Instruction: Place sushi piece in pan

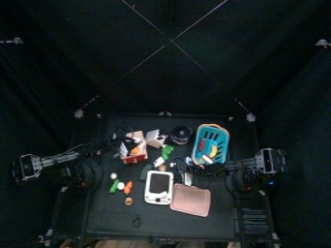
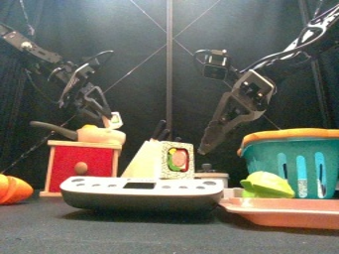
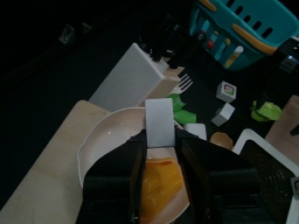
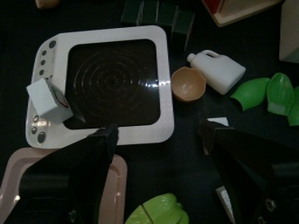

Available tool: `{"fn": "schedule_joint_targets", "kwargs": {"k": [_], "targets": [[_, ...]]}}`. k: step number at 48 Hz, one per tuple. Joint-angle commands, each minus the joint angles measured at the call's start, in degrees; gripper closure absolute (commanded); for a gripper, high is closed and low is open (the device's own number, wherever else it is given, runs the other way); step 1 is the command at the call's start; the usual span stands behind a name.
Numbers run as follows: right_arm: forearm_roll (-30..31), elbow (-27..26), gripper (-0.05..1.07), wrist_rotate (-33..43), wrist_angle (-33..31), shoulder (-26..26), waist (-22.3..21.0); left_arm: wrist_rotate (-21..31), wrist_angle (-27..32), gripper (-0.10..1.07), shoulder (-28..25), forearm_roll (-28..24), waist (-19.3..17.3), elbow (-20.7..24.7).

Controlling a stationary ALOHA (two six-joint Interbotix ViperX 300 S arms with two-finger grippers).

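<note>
Black curtains [image 1: 77,58] pen a small, seemingly black table [image 1: 110,218].

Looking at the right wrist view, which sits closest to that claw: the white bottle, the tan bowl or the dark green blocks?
From the right gripper:
1. tan bowl, just ahead.
2. white bottle, right behind the bowl.
3. dark green blocks, farthest off.

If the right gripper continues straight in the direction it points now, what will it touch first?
Probably the white scale: the open right gripper points at its dark round plate. The sushi piece sits at the plate's edge, off that line. Depth is unclear.
</note>
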State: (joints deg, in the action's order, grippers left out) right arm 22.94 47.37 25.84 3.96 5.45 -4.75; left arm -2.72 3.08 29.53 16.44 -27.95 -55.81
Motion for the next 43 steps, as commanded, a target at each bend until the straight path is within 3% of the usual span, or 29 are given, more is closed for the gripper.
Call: {"fn": "schedule_joint_targets", "kwargs": {"k": [1,15,37,43], "targets": [[0.0,-1.5,0.0,-0.1,0.2,0.7,-0.2,-0.1,-0.2,0.26,-0.9,0.0,-0.4,1.1],[0.0,-1.7,0.0,0.1,-1.3,0.5,-0.2,-0.1,-0.6,0.06,-2.1,0.1,-0.4,1.2],[-0.1,-1.8,0.0,0.2,-1.3,0.5,-0.2,-0.1,-1.8,0.06,-0.8,0.0,2.0,1.7],[0.0,-1.8,0.0,0.2,-1.3,0.5,-0.2,-0.5,-4.6,0.06,-0.7,-1.4,6.2,2.7]]}}
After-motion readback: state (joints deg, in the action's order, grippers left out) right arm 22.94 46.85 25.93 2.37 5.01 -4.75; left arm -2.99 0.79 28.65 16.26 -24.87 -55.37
